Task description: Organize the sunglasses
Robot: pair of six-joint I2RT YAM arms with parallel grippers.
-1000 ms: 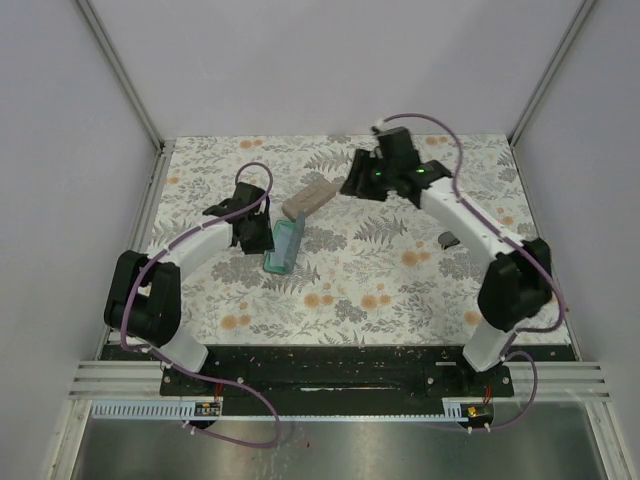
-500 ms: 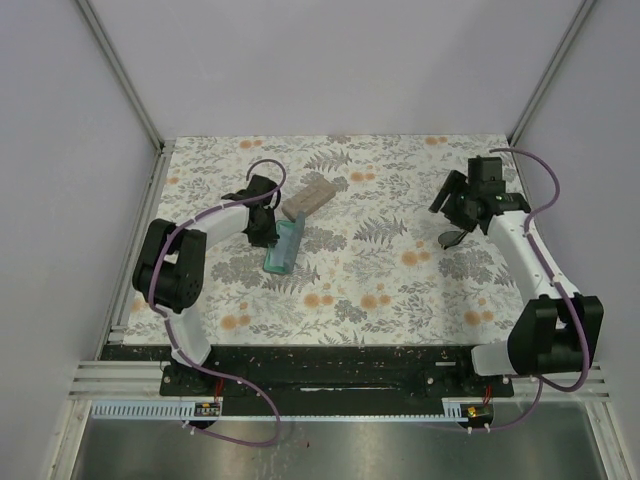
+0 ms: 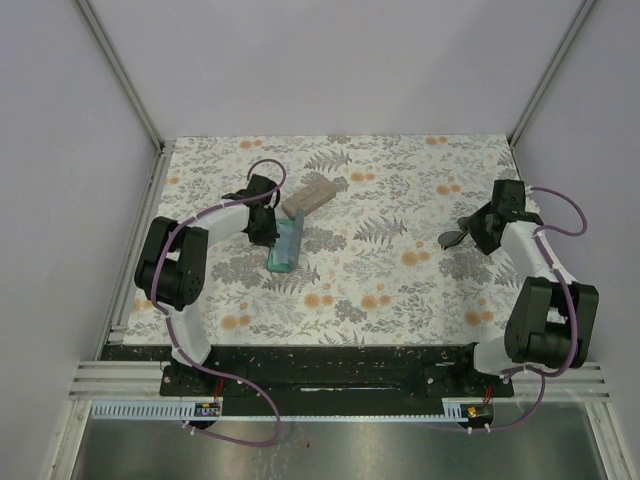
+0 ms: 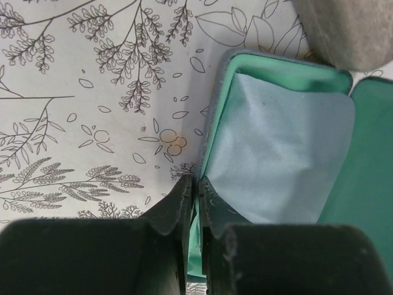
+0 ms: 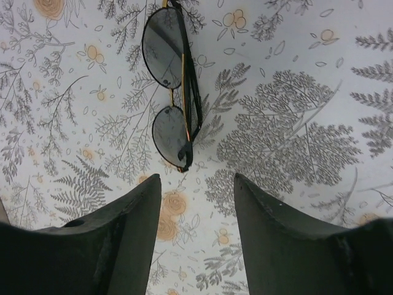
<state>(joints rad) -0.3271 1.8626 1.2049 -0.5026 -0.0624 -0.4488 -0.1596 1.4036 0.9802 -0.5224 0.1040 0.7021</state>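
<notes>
**Top view.** The floral-patterned surface (image 3: 380, 285) carries two cases on its left half and the sunglasses (image 3: 450, 239) on its right half, well apart from them. The open case (image 3: 285, 247) has a grey-blue shell and a teal lining. The tan case (image 3: 308, 197) is closed and lies just beyond the open case's far end.

**Left wrist view.** A light blue cloth (image 4: 279, 147) lies spread in one half of the open case. The left gripper (image 4: 196, 184) sits at the outer long side of that half. Its jaws are drawn almost together, with the thin wall of the case pinched between them. One finger is on the surface side of the wall and the other is over the lining.

**Right wrist view.** The right gripper (image 5: 196, 179) hangs low over the surface, its jaws spread apart with nothing between them. The sunglasses lie folded on the bare surface just ahead of the fingertips, outside both cases. Their long axis points roughly toward the gap between the fingers, and their near end stops just short of it. The frame is thin and black, the lenses are tinted but see-through, and a gold-coloured line runs along the folded arm.
</notes>
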